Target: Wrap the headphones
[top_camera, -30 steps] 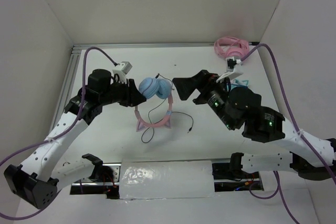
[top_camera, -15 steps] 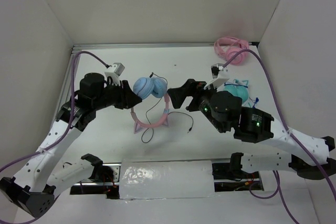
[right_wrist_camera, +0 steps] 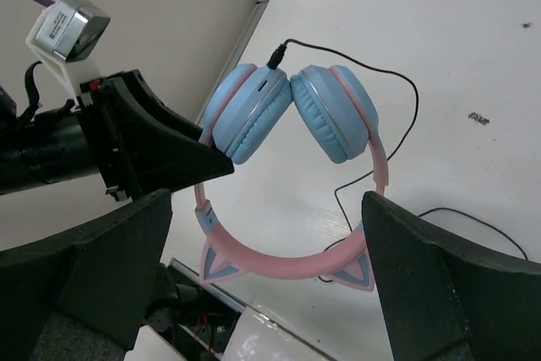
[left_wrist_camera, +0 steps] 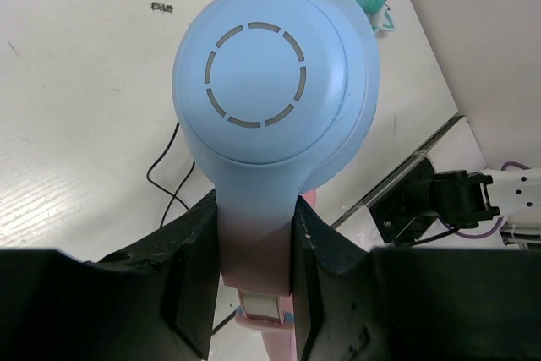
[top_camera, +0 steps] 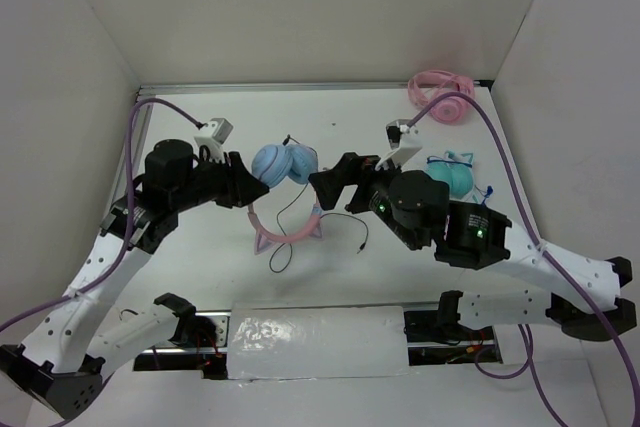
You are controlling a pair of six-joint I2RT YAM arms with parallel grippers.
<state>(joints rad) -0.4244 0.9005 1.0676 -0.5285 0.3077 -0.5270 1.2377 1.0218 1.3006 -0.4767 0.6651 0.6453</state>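
Left gripper [left_wrist_camera: 254,238] clamps the headphones [right_wrist_camera: 254,112] at one headband stem, right gripper [top_camera: 322,187] wide open beside them; this one-sided hold may let them pivot and tangle the trailing cable [right_wrist_camera: 416,99].

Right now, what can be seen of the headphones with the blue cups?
The headphones have two smooth light blue round cups, closed against each other, and a pink band with two cat ears. A thin black cable plugs into one cup and hangs loose. The left tool clamps the band just under one cup.
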